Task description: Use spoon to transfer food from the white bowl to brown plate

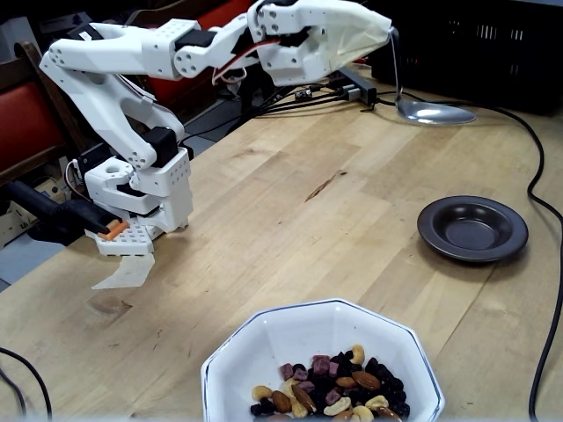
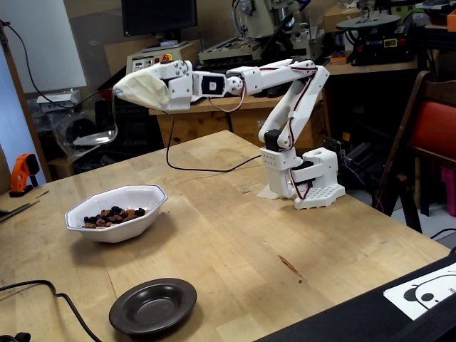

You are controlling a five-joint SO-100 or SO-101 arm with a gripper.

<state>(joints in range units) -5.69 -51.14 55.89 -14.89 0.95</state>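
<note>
1. The arm reaches out high over the bench (image 1: 290,211), its hand (image 1: 374,35) wrapped in a cream cover, so I can't tell how wide the jaws stand. The spoon (image 1: 433,111) hangs down from it by the handle, clearly held.
2. The spoon looks empty in both fixed views (image 2: 91,137); its bowl sits level in the air, clear of everything.
3. The food (image 1: 330,389) lies in the bowl (image 1: 264,347) at the near edge of one fixed view; the plate (image 1: 472,229) sits bare to the right, well apart from it.
4. Step in hand, as I judge it: the approach for a scoop, nothing moved over yet.
5. The next move calls for bringing the spoon over the bowl, dipping its tip past the rim and sliding under the nuts.
6. Room: the bench between the bowl, the plate and the arm's base (image 2: 306,182) is open wood, an easy path.
7. Edges to mind: the bowl's raised rim, and a black cable (image 1: 541,211) running down the right side just beside the plate. In the other fixed view the plate (image 2: 152,306) lies close to the near bench edge.
</note>
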